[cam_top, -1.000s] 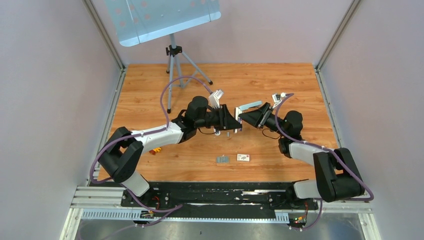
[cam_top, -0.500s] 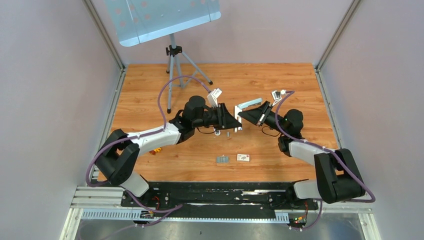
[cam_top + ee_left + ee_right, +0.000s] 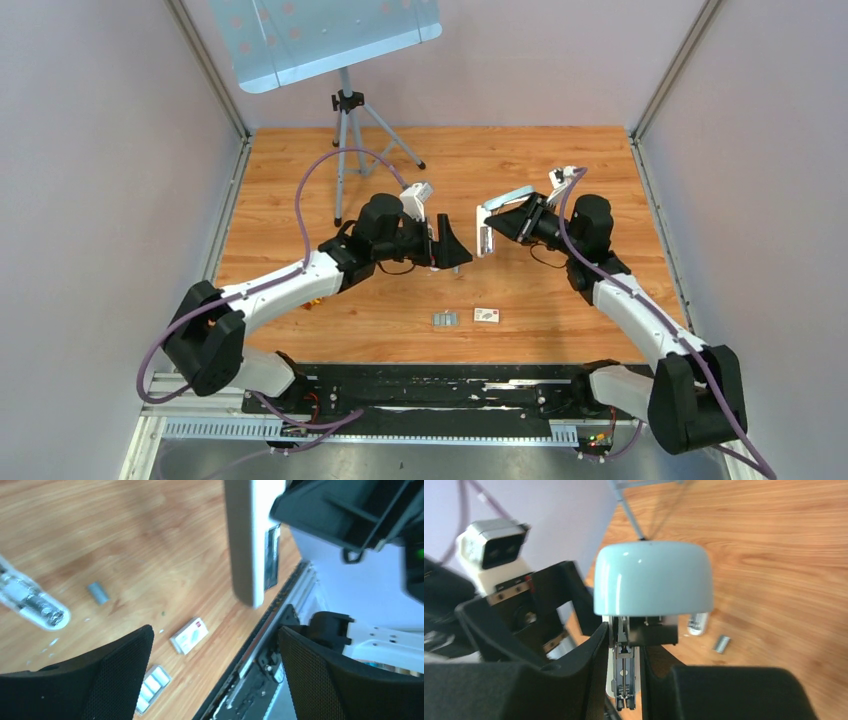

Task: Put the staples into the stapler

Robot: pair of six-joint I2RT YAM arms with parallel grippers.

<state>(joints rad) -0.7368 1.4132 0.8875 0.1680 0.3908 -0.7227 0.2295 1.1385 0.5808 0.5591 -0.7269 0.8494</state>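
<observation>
Two arms meet over the middle of the table (image 3: 300, 180), and the split of work explains the layout. The right gripper (image 3: 625, 680) is clamped on the stapler (image 3: 653, 577). Its fingers pinch the lower body while the pale blue lid stands hinged up and away, so the metal channel shows between them. Held clear of the wood like this, the magazine is exposed and, I judge, ready to take a strip. The left gripper (image 3: 452, 250) faces it from close by, jaws spread wide with nothing between them, which leaves it free to fetch the refill.

The staples (image 3: 445, 319) lie flat on the table near the front edge, well apart from both grippers and just beside a small white box (image 3: 487, 315) (the left wrist camera sees both below its own fingers). A short loose grey piece (image 3: 98, 592) sits on the wood nearer the arms; whether it is a stray bit of staples I cannot tell.

Both arms reach forward and inward with elbows bent, their forearms converging. The right wrist carries the stapler raised, its front end turned toward the left gripper. To reach the staples, the left arm would need to swing back toward its base and dip down
</observation>
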